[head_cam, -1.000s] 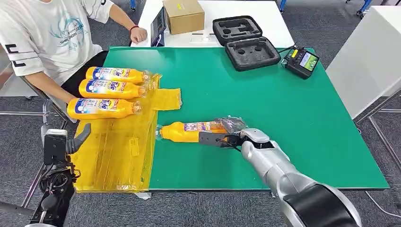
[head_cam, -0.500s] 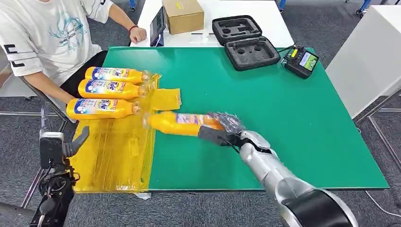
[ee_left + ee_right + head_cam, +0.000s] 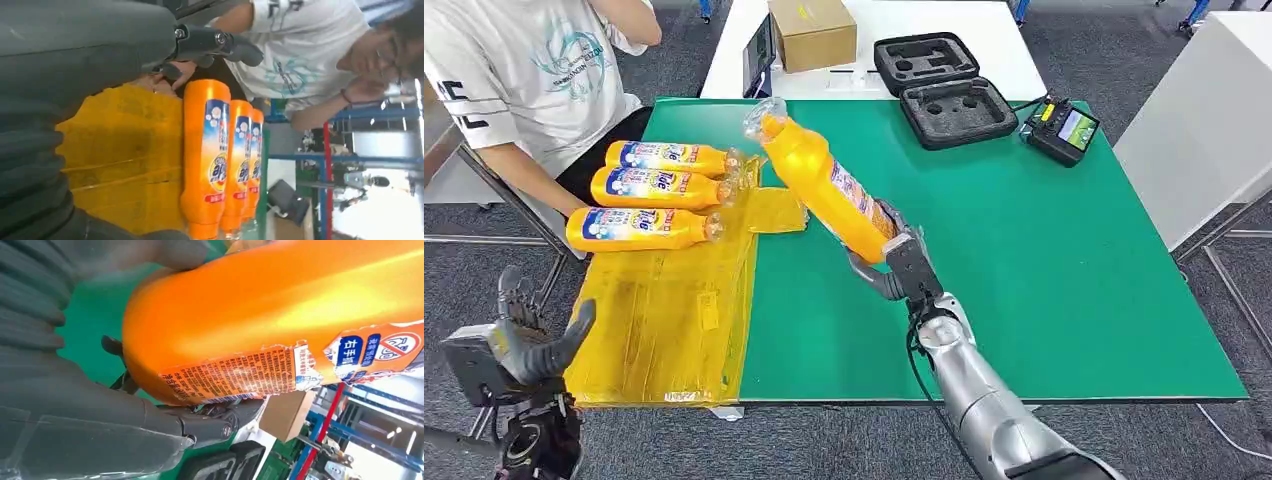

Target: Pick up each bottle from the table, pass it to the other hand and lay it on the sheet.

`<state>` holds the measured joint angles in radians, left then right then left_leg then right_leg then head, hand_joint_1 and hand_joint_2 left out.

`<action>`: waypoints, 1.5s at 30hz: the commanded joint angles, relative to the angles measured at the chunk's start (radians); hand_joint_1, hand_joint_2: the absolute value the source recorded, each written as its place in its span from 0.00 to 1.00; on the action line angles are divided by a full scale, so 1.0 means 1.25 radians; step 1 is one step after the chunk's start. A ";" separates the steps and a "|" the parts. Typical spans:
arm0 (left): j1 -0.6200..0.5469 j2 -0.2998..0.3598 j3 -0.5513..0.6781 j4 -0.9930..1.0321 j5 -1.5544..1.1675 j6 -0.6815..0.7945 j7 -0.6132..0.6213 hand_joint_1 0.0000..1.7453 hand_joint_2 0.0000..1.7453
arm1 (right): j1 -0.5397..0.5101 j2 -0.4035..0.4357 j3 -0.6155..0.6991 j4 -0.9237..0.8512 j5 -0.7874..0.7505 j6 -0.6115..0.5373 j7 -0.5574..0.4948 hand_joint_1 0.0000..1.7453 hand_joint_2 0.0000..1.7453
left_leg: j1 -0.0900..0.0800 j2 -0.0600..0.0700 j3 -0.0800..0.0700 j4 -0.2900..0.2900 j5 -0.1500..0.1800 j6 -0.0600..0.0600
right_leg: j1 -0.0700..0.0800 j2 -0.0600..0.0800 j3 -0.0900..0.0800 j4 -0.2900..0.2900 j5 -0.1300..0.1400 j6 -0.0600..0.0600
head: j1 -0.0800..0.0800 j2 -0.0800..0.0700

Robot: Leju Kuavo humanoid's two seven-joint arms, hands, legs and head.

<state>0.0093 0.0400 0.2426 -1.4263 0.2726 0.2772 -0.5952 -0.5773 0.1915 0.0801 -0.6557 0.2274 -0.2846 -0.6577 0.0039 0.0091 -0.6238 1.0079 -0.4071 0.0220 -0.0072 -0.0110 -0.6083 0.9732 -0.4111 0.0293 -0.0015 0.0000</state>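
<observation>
Right robot hand [image 3: 892, 262] grips tilted bottle [image 3: 824, 185] above table [image 3: 1044, 260].

We see the head view evenly and brightly lit from overhead, with soft, short shadows on the green counter [image 3: 1044, 250] and no harsh glare. The raised bottle [image 3: 829, 188] is slightly smeared along its length, its clear cap end hazy. In the left wrist view the background at the far side burns out to white, while the hand [image 3: 210, 45] sits dark and underexposed; the lying bottles [image 3: 220, 160] are reasonably sharp. In the right wrist view the bottle's orange surface carries a broad soft sheen, its label print is legible, and the distant background is overexposed and blurred.
</observation>
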 commanded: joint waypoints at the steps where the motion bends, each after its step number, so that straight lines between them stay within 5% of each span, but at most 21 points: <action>1: 0.011 -0.049 -0.031 -0.012 0.064 -0.144 0.076 0.00 1.00 | 0.016 0.007 0.061 -0.001 -0.026 0.020 -0.007 1.00 1.00 | 0.000 -0.001 0.004 -0.001 -0.001 -0.001 | 0.000 0.000 0.004 0.000 -0.002 -0.001 | 0.000 0.000; 10: -0.034 -0.046 -0.197 0.024 0.096 -0.306 0.165 0.00 1.00 | 0.055 0.052 0.209 0.071 0.025 0.076 -0.030 1.00 1.00 | 0.001 -0.001 0.004 -0.001 -0.002 -0.001 | 0.001 0.000 0.004 -0.001 -0.002 -0.001 | 0.000 0.000; 22: -0.082 -0.029 -0.300 0.043 0.129 -0.337 0.182 0.00 1.00 | 0.086 0.091 0.299 0.120 0.034 0.095 -0.023 1.00 1.00 | 0.001 -0.003 0.003 -0.001 -0.001 -0.001 | 0.001 -0.001 0.003 -0.001 -0.002 -0.001 | 0.000 0.000; 45: -0.064 -0.008 -0.343 -0.025 0.133 -0.333 0.184 0.00 1.00 | 0.071 0.071 0.286 0.126 -0.014 0.082 0.047 1.00 1.00 | 0.000 -0.001 0.002 0.000 -0.001 -0.001 | 0.000 0.000 0.002 0.000 -0.001 -0.001 | 0.000 0.000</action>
<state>-0.0409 0.0103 -0.1499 -1.4648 0.4734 -0.1770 -0.3598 -0.4505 0.2934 0.4185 -0.5577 0.2133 -0.1632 -0.6203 0.0040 0.0092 -0.6240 1.0078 -0.4071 0.0218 -0.0071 -0.0109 -0.6091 0.9732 -0.4111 0.0292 -0.0015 0.0000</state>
